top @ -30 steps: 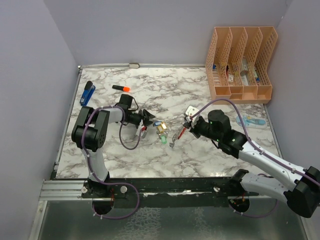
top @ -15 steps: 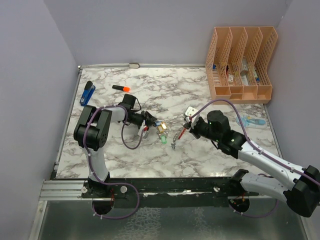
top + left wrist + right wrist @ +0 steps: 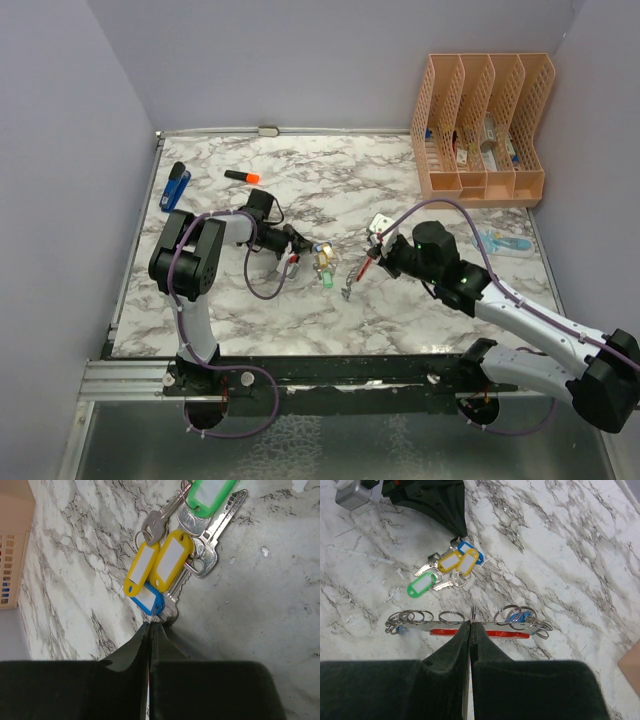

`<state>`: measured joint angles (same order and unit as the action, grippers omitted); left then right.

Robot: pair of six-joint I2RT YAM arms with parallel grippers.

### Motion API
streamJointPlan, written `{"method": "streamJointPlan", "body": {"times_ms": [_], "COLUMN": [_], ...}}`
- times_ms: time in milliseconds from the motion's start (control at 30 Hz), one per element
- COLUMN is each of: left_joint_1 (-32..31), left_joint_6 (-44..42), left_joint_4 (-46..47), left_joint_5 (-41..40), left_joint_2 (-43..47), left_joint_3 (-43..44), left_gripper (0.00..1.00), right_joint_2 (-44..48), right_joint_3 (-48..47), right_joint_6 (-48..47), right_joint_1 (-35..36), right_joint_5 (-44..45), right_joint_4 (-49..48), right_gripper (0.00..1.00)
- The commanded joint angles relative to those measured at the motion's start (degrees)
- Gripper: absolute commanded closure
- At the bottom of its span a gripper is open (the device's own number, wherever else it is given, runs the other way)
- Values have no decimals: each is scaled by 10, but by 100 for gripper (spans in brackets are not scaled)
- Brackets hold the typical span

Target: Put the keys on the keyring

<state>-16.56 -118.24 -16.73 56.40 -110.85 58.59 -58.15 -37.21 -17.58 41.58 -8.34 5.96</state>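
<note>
- The right gripper (image 3: 471, 624) is clamped on the keyring (image 3: 445, 630) at mid-length, judged to leave both ends free for threading.
- The keys (image 3: 170, 560) lie bunched on the worktop (image 3: 300, 190) nearby, off the keyring.
- The left gripper (image 3: 151, 626) is closed at the blue-tagged key's ring, apparently pinching it for lifting.
</note>
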Motion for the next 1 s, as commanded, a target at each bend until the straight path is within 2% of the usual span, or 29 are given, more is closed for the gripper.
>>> {"method": "streamJointPlan", "body": {"times_ms": [0,300,400,500,567,600,667,700,967], "left_joint_1": [-5,-6,-5,-5,-6,-6,-6,-6,-10], "left_joint_6": [-314,-306,-271,-276,-282,-284,-285,-285,-276], "left_joint_4": [-65,-84,-115,-162,-152,-139,-109,-103,-104], "left_joint_5": [-73,-71,-58,-64,-74,-79,-83,-84,-90], "left_joint_2": [-30,-17,-5,-9,-9,-8,-7,-7,-16], "left_joint_3": [-18,-21,-11,4,-9,-17,-31,-33,-17], "left_gripper": [100,100,100,100,100,97,82,80,77], "right_joint_2": [-2,3,4,-2,-5,-6,-5,-5,0], "right_joint_3": [0,-1,0,-6,-8,-8,-9,-8,-7], "right_joint_6": [9,7,5,6,8,10,13,14,14], "right_joint_1": [3,3,3,3,3,3,3,3,3], "right_joint_5": [12,11,8,3,1,0,0,0,2], "right_joint_4": [-31,-25,-25,-20,-18,-18,-18,-17,-15], "right_gripper": [99,99,99,99,99,99,99,99,99]}}
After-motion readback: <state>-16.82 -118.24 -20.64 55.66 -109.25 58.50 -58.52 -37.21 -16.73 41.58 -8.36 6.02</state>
